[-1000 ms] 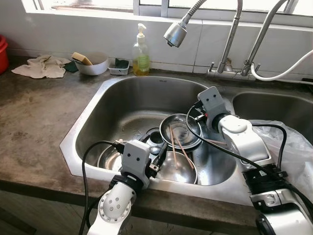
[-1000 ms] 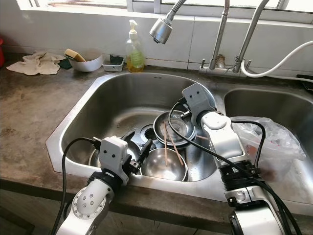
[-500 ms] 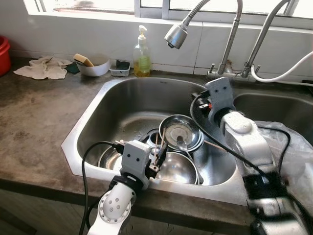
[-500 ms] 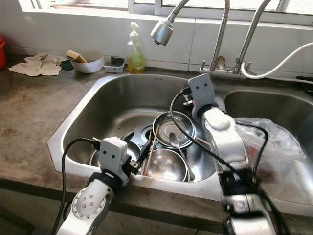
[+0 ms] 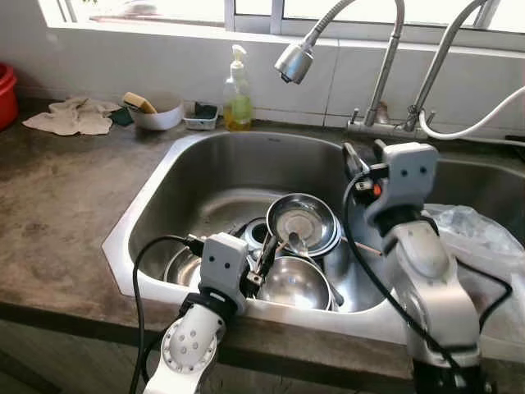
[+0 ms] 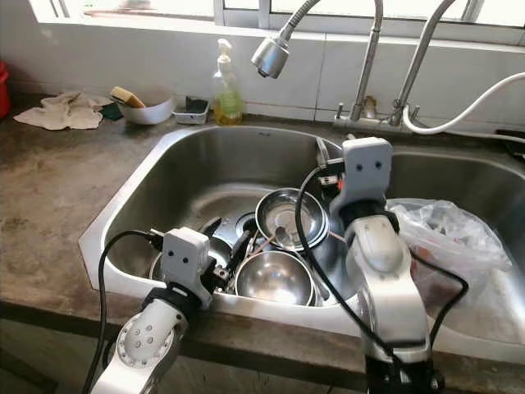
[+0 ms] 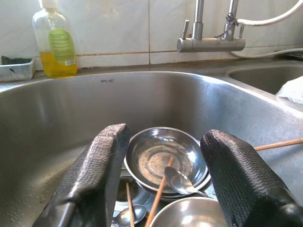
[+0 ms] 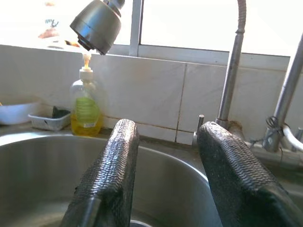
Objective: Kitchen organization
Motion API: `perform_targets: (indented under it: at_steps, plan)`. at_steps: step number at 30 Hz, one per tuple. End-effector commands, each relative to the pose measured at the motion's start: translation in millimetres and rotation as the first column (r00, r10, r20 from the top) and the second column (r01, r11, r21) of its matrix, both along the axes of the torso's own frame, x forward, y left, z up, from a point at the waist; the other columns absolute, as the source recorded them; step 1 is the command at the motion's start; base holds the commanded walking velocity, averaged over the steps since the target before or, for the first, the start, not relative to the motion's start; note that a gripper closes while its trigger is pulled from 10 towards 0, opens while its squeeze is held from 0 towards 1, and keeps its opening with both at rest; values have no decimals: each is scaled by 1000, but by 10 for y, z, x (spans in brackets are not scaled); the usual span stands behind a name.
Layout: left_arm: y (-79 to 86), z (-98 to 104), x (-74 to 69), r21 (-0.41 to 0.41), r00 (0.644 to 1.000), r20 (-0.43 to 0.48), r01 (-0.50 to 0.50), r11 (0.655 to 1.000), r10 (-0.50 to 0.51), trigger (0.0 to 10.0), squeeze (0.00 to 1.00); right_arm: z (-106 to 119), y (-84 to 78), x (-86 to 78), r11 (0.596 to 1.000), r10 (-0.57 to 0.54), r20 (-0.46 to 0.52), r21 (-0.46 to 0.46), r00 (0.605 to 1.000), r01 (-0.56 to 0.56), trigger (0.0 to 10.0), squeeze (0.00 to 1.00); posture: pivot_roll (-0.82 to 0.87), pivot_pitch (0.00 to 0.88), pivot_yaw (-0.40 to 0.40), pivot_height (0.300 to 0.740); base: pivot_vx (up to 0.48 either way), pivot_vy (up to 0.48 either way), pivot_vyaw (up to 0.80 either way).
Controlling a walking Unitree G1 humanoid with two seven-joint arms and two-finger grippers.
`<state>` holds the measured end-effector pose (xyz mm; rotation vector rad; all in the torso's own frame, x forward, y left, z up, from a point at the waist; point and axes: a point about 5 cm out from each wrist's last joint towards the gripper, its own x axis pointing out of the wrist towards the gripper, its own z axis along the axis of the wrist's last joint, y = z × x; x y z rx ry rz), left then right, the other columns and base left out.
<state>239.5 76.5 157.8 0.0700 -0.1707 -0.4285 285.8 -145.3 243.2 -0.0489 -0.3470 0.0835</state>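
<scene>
The steel sink (image 5: 156, 180) holds a shallow steel bowl (image 5: 302, 222) with a spoon (image 7: 182, 179) resting on its rim. A second steel bowl (image 5: 294, 283) sits nearer the front wall. Wooden chopsticks (image 7: 158, 194) lean between the two bowls. My left gripper (image 5: 267, 250) is low over the sink's front edge, open and empty, with its fingers pointing at the bowls. My right gripper (image 5: 353, 156) is raised above the sink's right side. It is open and empty and faces the tiled back wall and the spray head (image 8: 97, 23).
A soap bottle (image 5: 238, 94), a small tray and a white bowl with a sponge (image 5: 156, 115) stand on the back ledge. A cloth (image 5: 70, 116) lies at the far left. A clear plastic bag (image 5: 484, 238) is by the right basin. Tap pipes (image 5: 385, 74) rise behind the sink.
My right gripper has lifted from just over the shallow bowl and swung up toward the back wall. The chopsticks have shifted left, and a spoon now shows in the shallow bowl.
</scene>
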Motion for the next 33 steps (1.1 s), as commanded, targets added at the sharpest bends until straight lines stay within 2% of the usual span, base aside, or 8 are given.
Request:
perform_targets:
  at_steps: [1,5,8,14,33]
  plan:
    - [3,73,-3,-7,999,34,-11,1000,12,10000,0,54,-4,-54,1000,-8,30,8,1000,8,10000,0,158,73,-35,740,0,0,0]
    - [19,109,3,-14,999,48,-18,1000,19,10000,0,-82,-5,-178,999,-18,-11,28,1000,18,10000,0,155,60,-29,740,0,0,0]
    - [24,112,9,-14,998,52,-18,1000,19,10000,0,-147,11,-213,999,-22,-33,31,999,23,10000,0,151,52,-21,740,0,0,0]
    - [14,105,6,-11,999,50,-9,1000,10,10000,0,-172,28,-208,999,-26,-43,38,999,27,10000,0,151,48,-20,740,0,219,0]
    - [15,103,8,-9,999,48,-6,1000,6,10000,0,-160,75,-177,999,-21,-41,40,999,23,10000,0,154,55,-21,740,0,395,0]
